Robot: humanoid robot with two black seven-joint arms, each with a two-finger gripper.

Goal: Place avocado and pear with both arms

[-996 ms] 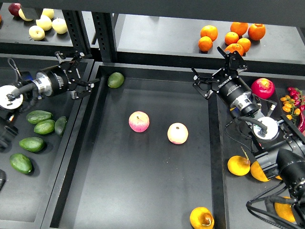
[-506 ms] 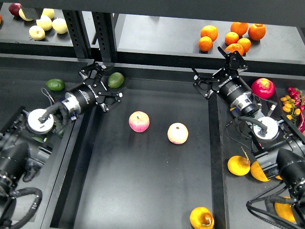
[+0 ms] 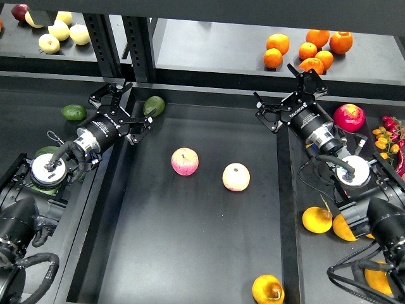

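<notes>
A dark-green oval avocado lies in the far left corner of the black centre tray. My left gripper is open and empty, just left of the avocado over the tray's rim, not touching it. A yellow-orange pear with a dark brown patch lies at the tray's near right edge. My right gripper is open and empty above the tray's far right rim, far from the pear.
Two pink-and-yellow apples lie mid-tray. Another green avocado lies on the left tray. Oranges sit on the back shelf. A red apple and yellow-orange fruits lie on the right tray.
My left arm swung right from the left tray to the centre tray's far left corner, then drew back a little left. The right arm barely moved. No fruit moved.
</notes>
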